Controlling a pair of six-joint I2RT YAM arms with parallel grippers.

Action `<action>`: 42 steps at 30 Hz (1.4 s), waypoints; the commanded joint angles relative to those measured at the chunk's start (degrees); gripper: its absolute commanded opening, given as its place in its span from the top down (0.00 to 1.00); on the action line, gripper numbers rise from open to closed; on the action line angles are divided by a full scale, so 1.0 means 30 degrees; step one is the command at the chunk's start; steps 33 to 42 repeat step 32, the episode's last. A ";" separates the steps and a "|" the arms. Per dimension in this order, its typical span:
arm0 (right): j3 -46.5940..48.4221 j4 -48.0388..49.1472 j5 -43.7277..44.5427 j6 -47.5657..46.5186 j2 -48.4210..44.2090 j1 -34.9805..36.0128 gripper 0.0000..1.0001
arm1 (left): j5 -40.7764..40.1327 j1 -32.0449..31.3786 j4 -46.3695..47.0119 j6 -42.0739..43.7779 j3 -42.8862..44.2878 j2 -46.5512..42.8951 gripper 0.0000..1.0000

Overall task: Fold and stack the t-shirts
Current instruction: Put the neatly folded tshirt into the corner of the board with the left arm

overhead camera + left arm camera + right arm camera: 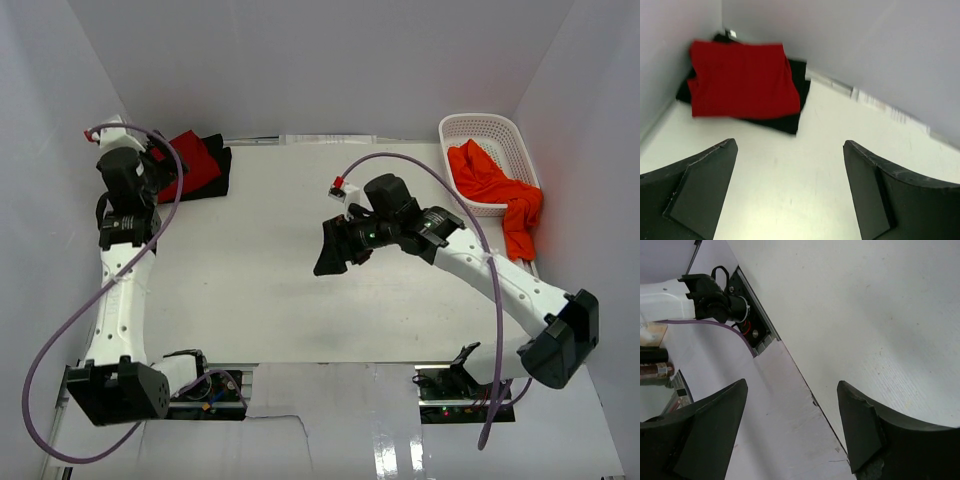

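Counter [270,260]: we see red shirt [742,80] folded on black shirt [797,100]; left fingers [695,195] and right fingers [700,435] gape wide, empty.

We found the dark red t-shirt [195,160] folded atop the black t-shirt [218,182] at the table's [260,290] far left corner, with the left gripper [168,170] well above the table, short of them. The orange-red t-shirt [495,185] lay crumpled in the white basket [480,124] at the far right corner, spilling over its near right rim. The right gripper [338,258] hung above the table's middle.
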 commanded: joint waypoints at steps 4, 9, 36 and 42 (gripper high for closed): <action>-0.1090 0.1640 0.3109 0.0176 -0.3413 -0.0020 0.09 | 0.3933 -0.0015 -0.2571 -0.0698 -0.3621 -0.4544 0.02; -0.1675 0.1523 0.5658 -0.0145 -0.5961 -0.0020 0.04 | 0.4879 -0.0015 -0.4416 -0.0930 -0.4299 -0.6799 0.02; -0.7947 0.1259 1.6035 0.0263 -1.1972 -0.0020 0.06 | 1.1736 -0.0015 -0.4508 -0.0990 -0.9456 -1.0702 0.02; -0.7947 0.1259 1.6035 0.0263 -1.1972 -0.0020 0.06 | 1.1736 -0.0015 -0.4508 -0.0990 -0.9456 -1.0702 0.02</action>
